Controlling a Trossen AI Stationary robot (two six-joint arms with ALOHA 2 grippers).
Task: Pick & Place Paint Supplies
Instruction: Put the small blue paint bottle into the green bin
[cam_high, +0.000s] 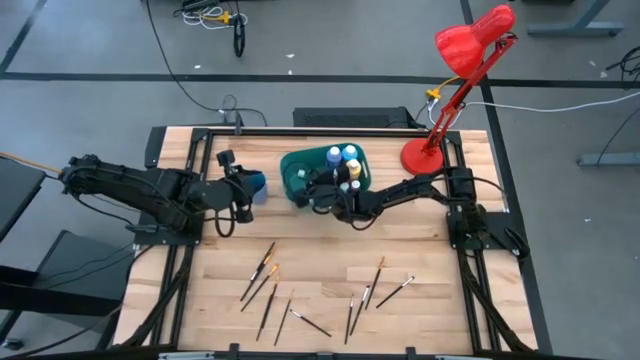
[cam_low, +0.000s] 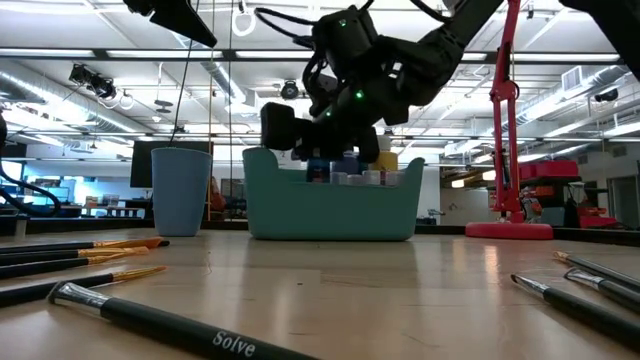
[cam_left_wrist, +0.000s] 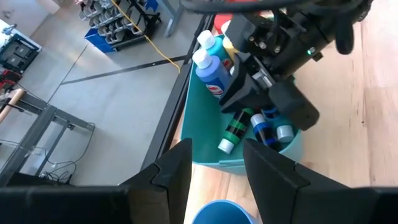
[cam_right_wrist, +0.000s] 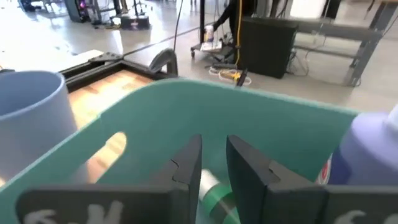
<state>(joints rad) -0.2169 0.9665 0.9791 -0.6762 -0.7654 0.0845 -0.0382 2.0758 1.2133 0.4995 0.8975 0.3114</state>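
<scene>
Paint bottles (cam_high: 343, 160) sit in the teal bin (cam_high: 296, 166); brushes (cam_high: 262, 272) lie on the table (cam_high: 420, 220). Right gripper (cam_right_wrist: 211, 163), fingers slightly parted and empty, hangs inside the bin, probably just after depositing. Left gripper (cam_left_wrist: 214, 163), fingers spread, waits above the blue cup (cam_high: 258, 187).

A dark arm hangs over the teal bin (cam_low: 330, 205), blue cup (cam_low: 181, 190) beside it, brushes (cam_low: 90, 250) lying nearer.

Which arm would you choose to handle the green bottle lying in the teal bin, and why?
Probably the right. The right gripper is inside the teal bin, jaws slightly apart just above the green bottle. The left gripper, open, hovers by the blue cup.
</scene>
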